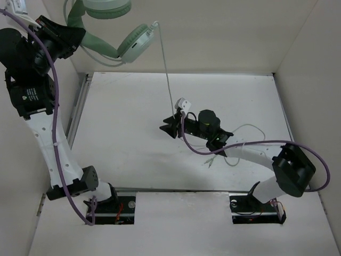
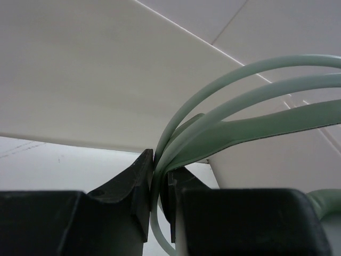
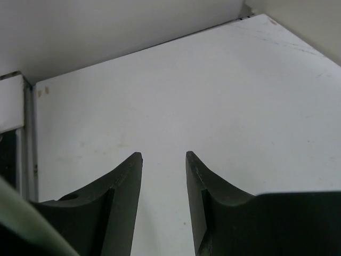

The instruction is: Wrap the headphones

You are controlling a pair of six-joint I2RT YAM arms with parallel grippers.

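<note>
The pale mint-green headphones hang high at the back left, with one earcup at the top edge and one lower by the back wall. My left gripper is shut on their headband, which is pinched between its jaws. The thin cord drops from the lower earcup to my right gripper, then loops behind the right arm. Its plug end lies on the table. My right gripper is open and empty well above the white table. A blurred pale-green strip crosses the lower left corner of the right wrist view.
White walls close in the table at the back and on both sides. A metal rail runs along the table's left edge. Purple arm cables trail over the right arm and along the left arm.
</note>
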